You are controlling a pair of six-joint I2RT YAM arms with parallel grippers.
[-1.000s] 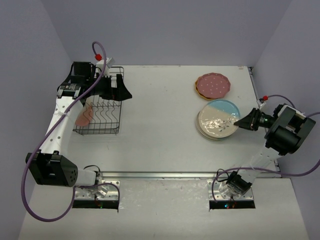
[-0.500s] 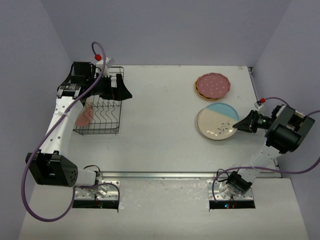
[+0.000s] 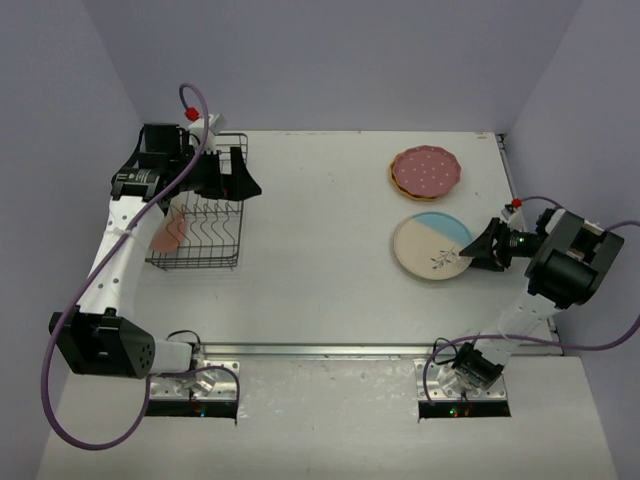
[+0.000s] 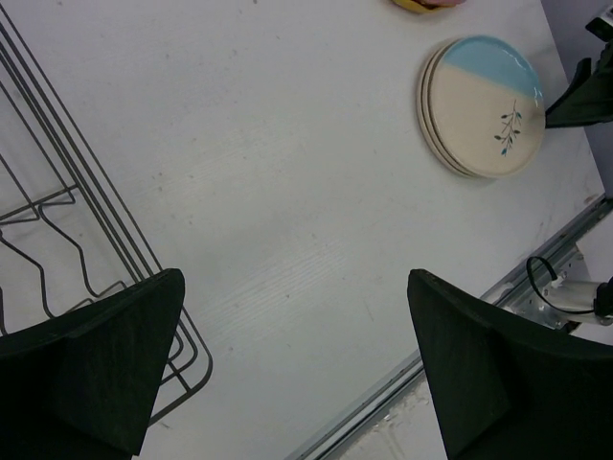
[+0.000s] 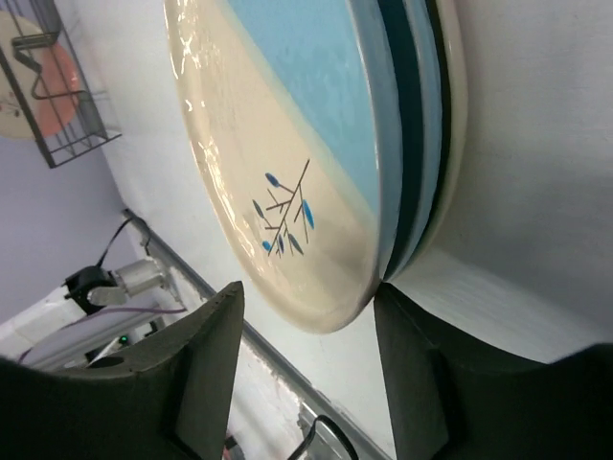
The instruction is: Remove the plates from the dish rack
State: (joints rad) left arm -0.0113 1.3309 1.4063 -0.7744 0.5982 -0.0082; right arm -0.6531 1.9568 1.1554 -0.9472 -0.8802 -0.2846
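Note:
The dish rack [image 3: 205,228] stands at the far left, with a pink-tinted plate [image 3: 168,233] upright at its left end. My left gripper [image 3: 243,182] hovers open over the rack's right side, nothing between its fingers [image 4: 115,355]. On the right a cream plate with a blue tint and a leaf sprig [image 3: 432,246] tops a small stack. My right gripper [image 3: 472,251] is open at the stack's near-right rim. In the right wrist view the top plate's edge [image 5: 326,307] sits between the spread fingers [image 5: 206,364], free of the left one.
Behind the stack, a dark pink dotted plate [image 3: 427,169] lies on a yellow-orange one. The rack's wire edge [image 4: 91,206] fills the left of the left wrist view. Purple walls close in the table on three sides, and a metal rail [image 3: 330,350] runs along the near edge.
My right gripper lowered the tilted blue-tinted plate flat onto the stack, then opened its jaws and let go. The left arm barely shifted.

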